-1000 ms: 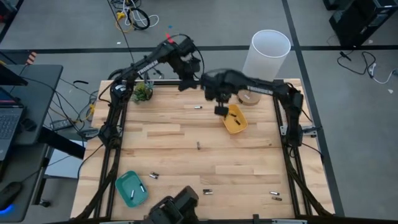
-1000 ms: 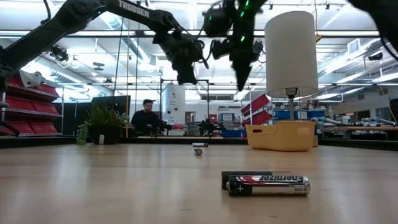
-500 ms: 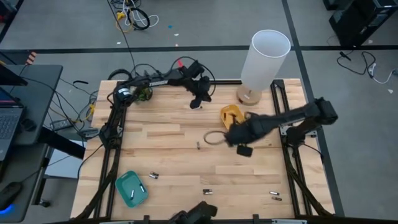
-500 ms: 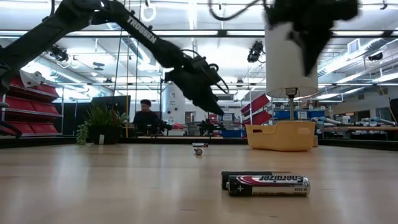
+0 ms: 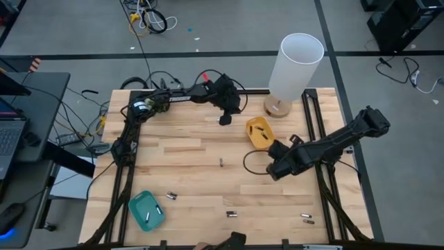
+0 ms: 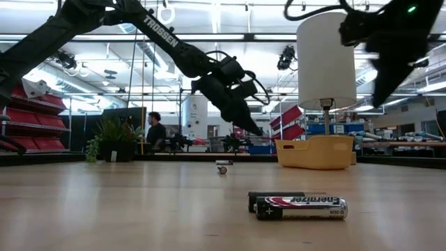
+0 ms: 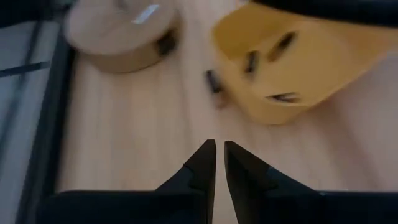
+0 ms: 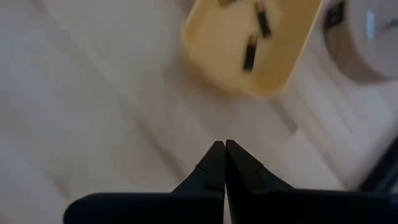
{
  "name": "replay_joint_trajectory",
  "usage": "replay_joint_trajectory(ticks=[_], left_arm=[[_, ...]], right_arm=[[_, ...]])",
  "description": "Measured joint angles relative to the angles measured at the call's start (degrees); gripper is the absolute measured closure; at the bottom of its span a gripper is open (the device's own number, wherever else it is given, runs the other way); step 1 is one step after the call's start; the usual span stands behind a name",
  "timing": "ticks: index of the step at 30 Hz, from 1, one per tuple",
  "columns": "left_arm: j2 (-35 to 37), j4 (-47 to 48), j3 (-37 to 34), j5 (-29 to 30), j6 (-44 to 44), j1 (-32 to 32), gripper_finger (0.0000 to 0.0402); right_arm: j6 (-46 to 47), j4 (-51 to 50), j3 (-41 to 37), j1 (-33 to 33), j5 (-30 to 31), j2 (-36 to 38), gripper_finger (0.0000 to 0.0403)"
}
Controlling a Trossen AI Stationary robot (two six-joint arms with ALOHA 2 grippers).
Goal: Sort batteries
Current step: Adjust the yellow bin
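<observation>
Several batteries (image 5: 231,214) lie scattered on the table (image 5: 187,149), and both nearly shut, empty claws, left (image 5: 225,119) and right (image 5: 272,169), hang near the yellow tray (image 5: 259,132).

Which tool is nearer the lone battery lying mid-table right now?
Left, narrowly. The left tool hangs toward the far edge from the battery, beside the yellow tray. The right tool is off to its right, about level with it.

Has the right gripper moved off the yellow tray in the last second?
Yes. In the high view the right gripper was over the far edge of the yellow tray a second ago; it now hangs nearer the front edge, beside the tray, jaws shut.
</observation>
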State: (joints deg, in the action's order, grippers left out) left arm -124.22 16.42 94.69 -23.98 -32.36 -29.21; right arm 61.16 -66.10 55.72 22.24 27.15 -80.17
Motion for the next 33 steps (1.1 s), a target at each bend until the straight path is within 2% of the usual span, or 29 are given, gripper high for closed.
replay_joint_trajectory(ticks=[3,7,11,16,20,23,27,33], left_arm=[[0.0,4.4,1.3,-4.9,0.6,0.1,0.0353],[0.6,14.4,4.2,-5.0,1.0,0.2,0.0353],[2.5,25.3,5.9,-4.6,-2.1,-1.6,0.0353],[5.3,27.4,4.6,-5.4,-5.0,-5.5,0.0353],[5.3,24.9,3.4,-7.0,-5.7,-8.4,0.0353],[5.4,23.2,2.1,-6.9,-6.1,-9.1,0.0353],[5.4,20.4,0.9,-6.6,-6.2,-8.9,0.0353],[5.4,13.7,-1.9,0.0,-6.1,-9.0,0.0353]], right_arm=[[-6.9,6.3,-1.4,-3.2,0.6,-0.4,0.0403],[-28.8,15.8,-1.9,-6.0,-0.7,-0.3,0.0398],[-42.5,22.4,-1.6,-9.4,-2.4,-0.3,0.0366],[-48.5,23.1,-2.4,-14.1,-8.9,-0.3,0.0291],[-52.9,23.4,-4.4,-16.0,-9.5,-0.3,0.0233],[-55.3,24.1,-5.5,-17.3,-10.2,-0.3,0.0214],[-56.1,24.6,-6.6,-19.5,-12.0,-0.3,0.0224],[-56.3,29.0,-9.8,-22.1,-15.5,-0.3,0.0292]])
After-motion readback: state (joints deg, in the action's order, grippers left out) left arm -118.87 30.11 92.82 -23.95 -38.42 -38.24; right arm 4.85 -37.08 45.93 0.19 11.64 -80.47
